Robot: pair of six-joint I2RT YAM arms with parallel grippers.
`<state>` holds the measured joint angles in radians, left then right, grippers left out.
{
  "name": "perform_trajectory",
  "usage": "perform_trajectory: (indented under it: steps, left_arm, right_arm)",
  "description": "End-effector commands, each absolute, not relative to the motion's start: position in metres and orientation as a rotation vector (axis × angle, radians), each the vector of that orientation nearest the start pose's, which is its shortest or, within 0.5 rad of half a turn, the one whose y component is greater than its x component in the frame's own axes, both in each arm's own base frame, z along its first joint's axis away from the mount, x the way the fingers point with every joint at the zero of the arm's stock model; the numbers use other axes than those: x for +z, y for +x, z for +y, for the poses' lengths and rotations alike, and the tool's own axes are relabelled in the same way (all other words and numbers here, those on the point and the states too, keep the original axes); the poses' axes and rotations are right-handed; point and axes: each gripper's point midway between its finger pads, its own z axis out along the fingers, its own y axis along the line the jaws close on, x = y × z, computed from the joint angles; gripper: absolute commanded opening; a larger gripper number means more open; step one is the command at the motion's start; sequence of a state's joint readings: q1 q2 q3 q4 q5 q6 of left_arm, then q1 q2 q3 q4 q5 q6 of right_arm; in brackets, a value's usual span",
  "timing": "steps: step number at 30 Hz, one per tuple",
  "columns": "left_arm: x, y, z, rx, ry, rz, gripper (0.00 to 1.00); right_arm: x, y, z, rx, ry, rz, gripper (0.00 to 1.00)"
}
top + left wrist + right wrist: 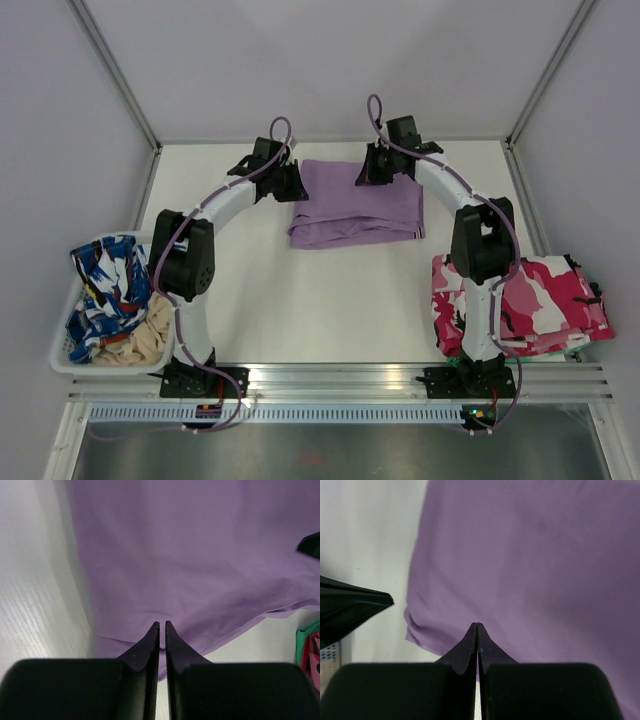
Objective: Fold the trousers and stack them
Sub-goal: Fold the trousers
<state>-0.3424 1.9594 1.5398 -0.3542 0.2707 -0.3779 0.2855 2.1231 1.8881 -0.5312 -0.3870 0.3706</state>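
Note:
The lilac trousers (pixel 355 205) lie folded into a rough rectangle at the far middle of the table. My left gripper (pixel 293 185) is over the middle of their left edge. In the left wrist view its jaws (pixel 160 624) are closed to a thin slit, with nothing caught between them. My right gripper (pixel 372 168) is above the trousers, near their middle. Its fingers (pixel 477 625) are pressed together with nothing between them. The cloth under both grippers is hidden.
A white basket (pixel 60 345) at the near left holds blue-and-white patterned clothing (pixel 105 285) and a beige cloth (pixel 135 340). A folded pink, white and black camouflage garment (pixel 530 300) lies at the near right. Frame posts stand at the table's far corners.

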Motion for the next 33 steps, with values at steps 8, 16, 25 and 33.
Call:
perform_trajectory:
  steps: [8,16,25,33]
  left_arm:
    - [0.077,0.44,-0.237,-0.744,0.065,2.504,0.03]
    - [0.063,0.407,-0.236,-0.775,0.171,2.555,0.03]
    - [0.05,0.383,-0.242,-0.737,0.327,2.613,0.02]
    - [0.046,0.379,-0.227,-0.637,0.331,2.632,0.02]
  right_arm:
    - [0.073,0.46,0.225,0.695,-0.141,2.582,0.0]
    - [0.075,0.435,0.213,0.646,-0.223,2.64,0.0]
    - [0.065,0.394,0.211,0.73,-0.427,2.649,0.0]
    - [0.029,0.379,0.202,0.694,-0.412,2.745,0.0]
